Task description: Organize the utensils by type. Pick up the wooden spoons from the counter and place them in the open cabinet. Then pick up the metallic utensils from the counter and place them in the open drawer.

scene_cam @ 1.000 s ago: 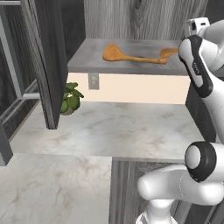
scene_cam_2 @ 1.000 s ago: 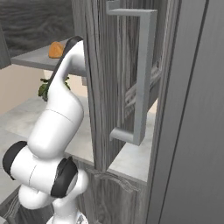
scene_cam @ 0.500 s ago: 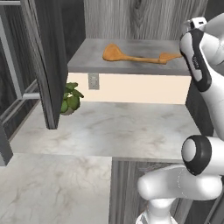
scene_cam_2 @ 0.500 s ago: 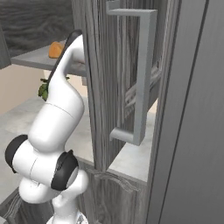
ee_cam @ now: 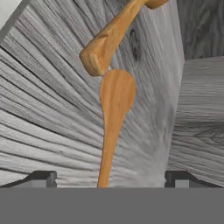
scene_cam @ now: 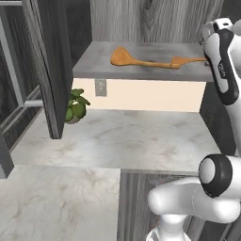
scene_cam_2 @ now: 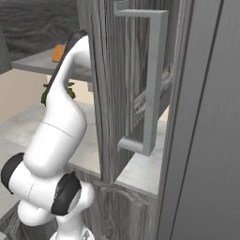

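My fingers point(ee_cam: 41, 178) stand spread wide, one tip at each lower corner of the hand view, and nothing is pinched between them. A second ago they were only half parted; now they are fully released. The gripper point(ee_cam: 109, 181) sits over the handle of a wooden spoon point(ee_cam: 114, 114), which runs straight up between the tips without touching either, so I judge the spoon has just been let go and lies on its own on the shelf point(ee_cam: 48, 109).

Just past its bowl lies the handle end of a second spoon point(ee_cam: 109, 37), slanting up to the top edge, close to the first; whether they touch I cannot tell.

From the left base view, both spoons lie on the shelf of the open cabinet point(scene_cam: 56, 70): the second spoon point(scene_cam: 134, 59) near the middle with its bowl to the left, the released one point(scene_cam: 186, 60) toward the right edge beside my arm. Both lay much the same a second ago.

Below, the counter point(scene_cam: 122, 141) carries only a small plant point(scene_cam: 75, 104) at its back left corner, by the open door. The right base view gives the other door point(scene_cam_2: 140, 84) with its bar handle.

So the wooden half looks done. The metal utensils and the drawer are next.
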